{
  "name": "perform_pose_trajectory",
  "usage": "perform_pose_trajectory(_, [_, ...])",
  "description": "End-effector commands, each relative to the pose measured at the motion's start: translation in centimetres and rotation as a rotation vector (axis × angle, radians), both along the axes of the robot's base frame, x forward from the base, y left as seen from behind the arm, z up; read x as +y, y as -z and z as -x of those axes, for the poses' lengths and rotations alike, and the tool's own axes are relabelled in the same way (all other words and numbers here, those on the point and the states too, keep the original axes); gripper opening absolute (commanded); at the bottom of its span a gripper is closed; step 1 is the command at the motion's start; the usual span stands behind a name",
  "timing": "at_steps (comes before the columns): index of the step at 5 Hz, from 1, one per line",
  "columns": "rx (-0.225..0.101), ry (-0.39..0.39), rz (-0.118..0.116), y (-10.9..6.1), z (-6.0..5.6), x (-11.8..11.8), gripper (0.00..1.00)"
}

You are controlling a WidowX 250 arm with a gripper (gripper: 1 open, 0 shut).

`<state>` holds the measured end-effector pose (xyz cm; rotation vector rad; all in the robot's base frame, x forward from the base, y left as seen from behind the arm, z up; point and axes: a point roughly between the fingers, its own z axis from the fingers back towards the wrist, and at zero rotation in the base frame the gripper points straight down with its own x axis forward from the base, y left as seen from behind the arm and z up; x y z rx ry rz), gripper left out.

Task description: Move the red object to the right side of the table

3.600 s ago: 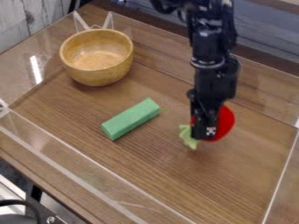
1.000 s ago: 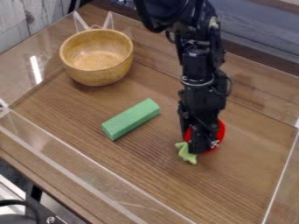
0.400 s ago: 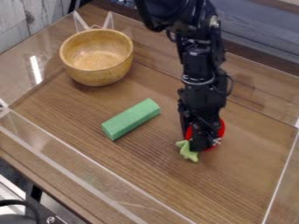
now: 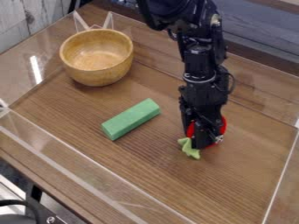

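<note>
The red object (image 4: 215, 131) is a small strawberry-like toy with green leaves (image 4: 190, 149) pointing toward the front. It lies on the brown wood-grain table (image 4: 140, 175), right of centre. My black gripper (image 4: 204, 138) points straight down onto it, with the fingers shut on the toy. The arm hides most of the red body; only red slivers at the left and right and the leaves show.
A green rectangular block (image 4: 129, 118) lies left of the gripper, at the table's middle. A wooden bowl (image 4: 97, 57) stands at the back left. Clear acrylic walls (image 4: 47, 144) edge the tabletop. Bare wood lies to the right of the toy, up to the wall.
Compared with the oldest frame, the gripper and toy sit slightly lower and nearer the front. Over the last second both have moved slightly to the back and right.
</note>
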<state>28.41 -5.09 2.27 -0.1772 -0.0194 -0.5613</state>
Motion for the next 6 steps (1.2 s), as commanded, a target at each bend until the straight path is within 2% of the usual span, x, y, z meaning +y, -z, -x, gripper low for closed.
perform_pose_trajectory(1, [-0.048,-0.018,-0.001,-0.83,-1.24,0.28,0.0])
perform_pose_trajectory(6, [-0.016,-0.06,-0.009,-0.33,-1.8,0.48,0.0])
